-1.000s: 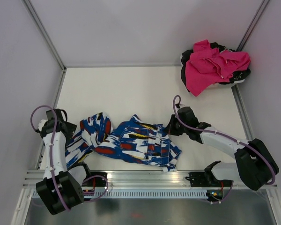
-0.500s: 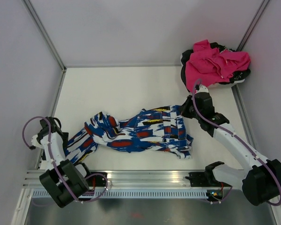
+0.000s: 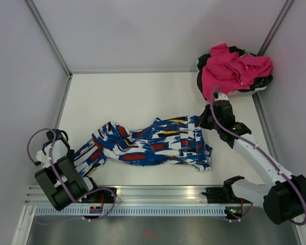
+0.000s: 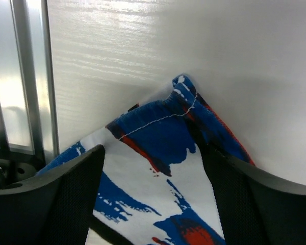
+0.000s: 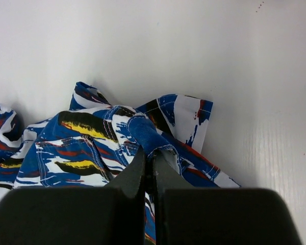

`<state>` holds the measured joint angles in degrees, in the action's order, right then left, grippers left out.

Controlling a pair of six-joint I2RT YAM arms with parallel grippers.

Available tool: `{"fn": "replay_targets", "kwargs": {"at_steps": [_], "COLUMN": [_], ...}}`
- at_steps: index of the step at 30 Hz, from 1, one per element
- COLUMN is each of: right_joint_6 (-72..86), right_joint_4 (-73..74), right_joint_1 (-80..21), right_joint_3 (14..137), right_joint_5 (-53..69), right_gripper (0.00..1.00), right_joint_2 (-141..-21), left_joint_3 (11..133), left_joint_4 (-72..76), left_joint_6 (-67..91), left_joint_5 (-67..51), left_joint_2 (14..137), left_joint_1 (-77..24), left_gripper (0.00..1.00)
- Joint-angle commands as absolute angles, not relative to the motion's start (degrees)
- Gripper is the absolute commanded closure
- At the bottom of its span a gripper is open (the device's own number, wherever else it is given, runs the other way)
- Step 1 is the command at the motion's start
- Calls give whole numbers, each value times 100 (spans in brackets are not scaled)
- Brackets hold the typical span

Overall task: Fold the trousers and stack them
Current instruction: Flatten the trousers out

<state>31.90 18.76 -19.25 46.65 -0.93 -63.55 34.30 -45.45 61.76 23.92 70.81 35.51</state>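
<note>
- Top external: the trousers lie in a long crumpled band on the white table. The band runs from 8 o'clock to 3 o'clock across the near half.
- The left gripper is at 8 o'clock, at the narrow leg end of the band. Its jaws can't be read from this view.
- The right gripper is at 3 o'clock, on the far corner of the wider end of the trousers and touching the cloth.
- A pink garment is heaped at 1 o'clock in the far right corner, on top of a dark item. The heap is apart from the trousers.
- A metal rail runs along the 6 o'clock edge.
- Left wrist: the left gripper has its jaws spread wide, with black fingers at 7 and 5 o'clock of the frame.
- A leg end of the trousers, blue with white and red, lies flat on the table between the fingers. Its stitched hem points to 12 o'clock. Can't tell if the cloth touches the pads.
- Right wrist: the right gripper has its jaws pressed together, pinching a raised blue fold of the trousers.
- The rest of the cloth spreads toward 8 o'clock. One flap lies flat at 2 o'clock of the pinch.
</note>
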Motion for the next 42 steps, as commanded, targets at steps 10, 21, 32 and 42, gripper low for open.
{"fn": "replay_targets", "kwargs": {"at_steps": [10,21,32,42], "right_joint_6": [2786,2022,1521,2609], "right_joint_4": [2652,3691,3594,6929], "right_joint_1": [-1863,-1863,-1872,-1863], "right_joint_3": [5773,8234,8779,11250], "right_joint_5": [-737,-2030,-3154,-2980], "right_gripper": [100,100,100,100], "right_joint_2": [-5599,-5379,-5677,-5820], "left_joint_3": [3998,7461,7832,7409], "left_joint_4": [-3788,-3745,-3156,-3234], "left_joint_6": [5267,3192,3216,3095], "left_joint_5": [2285,1102,-807,-1143], "left_joint_2": [6620,5625,5783,5625], "left_joint_1": [3586,3577,3568,3384], "left_gripper": [98,98,98,98]}}
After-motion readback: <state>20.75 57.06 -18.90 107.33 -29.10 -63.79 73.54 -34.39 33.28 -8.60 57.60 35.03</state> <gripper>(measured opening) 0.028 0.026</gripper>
